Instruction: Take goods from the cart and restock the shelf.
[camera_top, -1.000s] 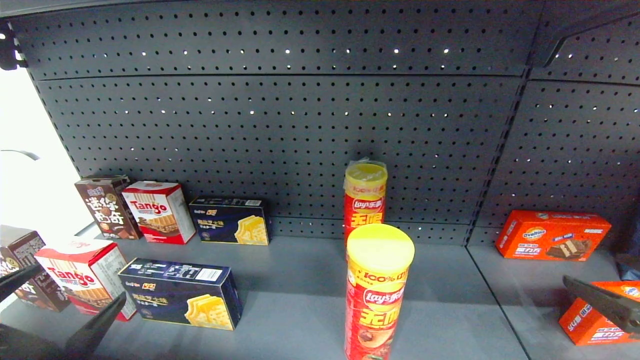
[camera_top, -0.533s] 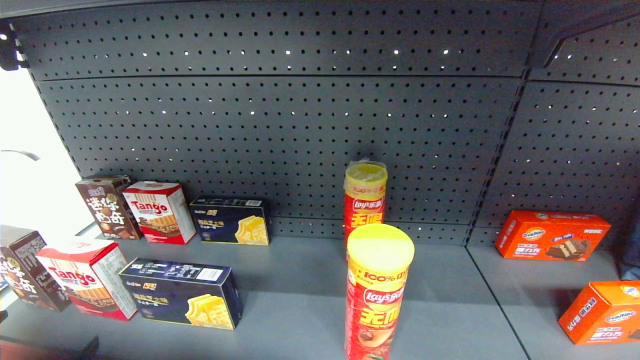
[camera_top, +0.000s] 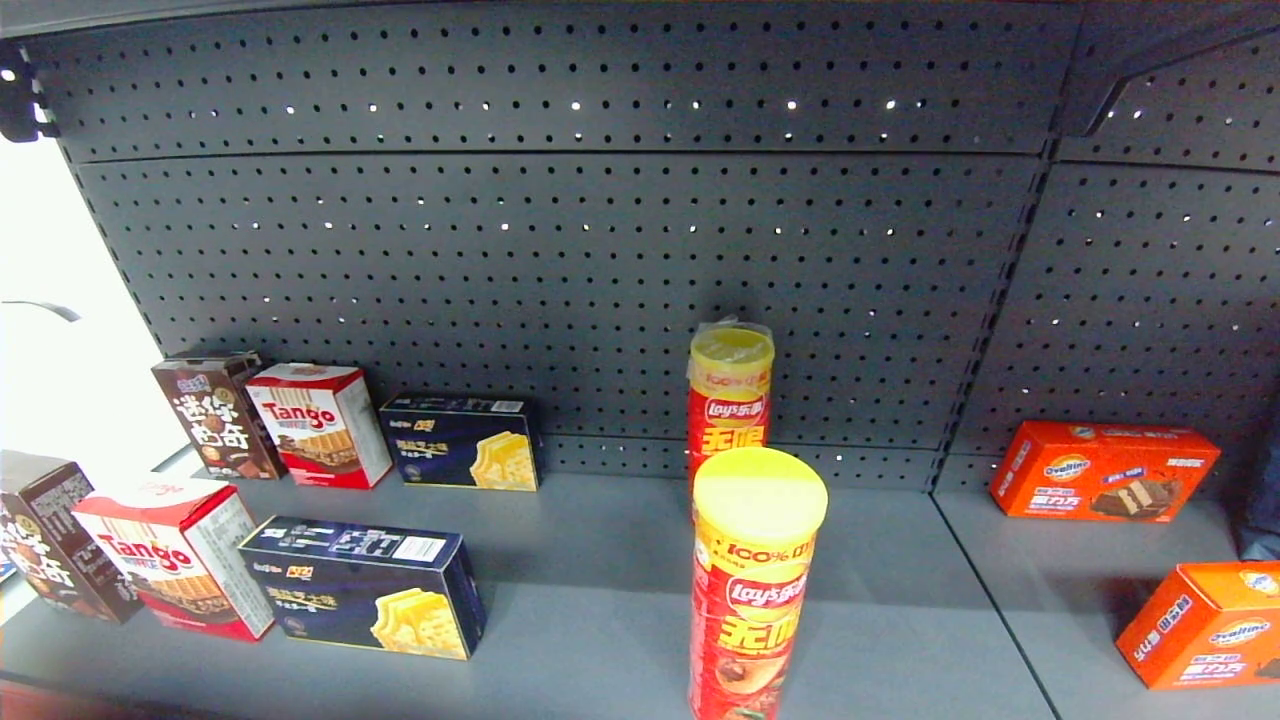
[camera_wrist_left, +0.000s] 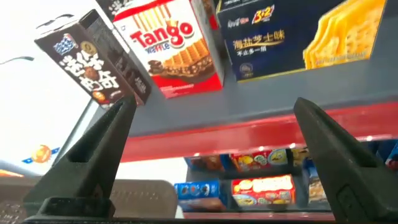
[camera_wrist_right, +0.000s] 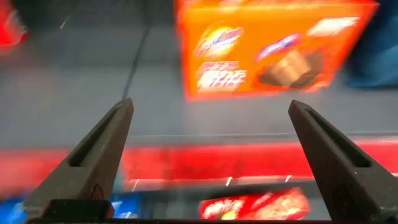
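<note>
Grey steel everywhere: looked on the shelf (camera_top: 600, 640) and its perforated back panel (camera_top: 560, 250). Found two red chip cans with yellow lids upright near the middle, the front can (camera_top: 758, 590) directly before the rear can (camera_top: 731, 400), apart from it. Counted six boxes to the left in two rows. Noted at the back, side by side: rear brown box (camera_top: 215, 415), rear red-and-white box (camera_top: 320, 425), rear navy box (camera_top: 462, 442). Noted nearer the edge, likewise: front brown box (camera_top: 50, 535), front red-and-white box (camera_top: 175, 555), front navy box (camera_top: 365, 585), set on its long side. Spotted on the neighbouring bay to the right a rear orange box (camera_top: 1100, 470) against the panel and a front orange box (camera_top: 1200, 625) turned at an angle near the edge. Caught the left gripper (camera_wrist_left: 214, 102) just out from the shelf's red edge strip (camera_wrist_left: 249, 134), facing the front boxes, jaws released and spread wide, grasping nothing. Caught the right gripper (camera_wrist_right: 210, 104) likewise out from the edge, facing the front orange box, jaws spread wide, nothing between them.
</note>
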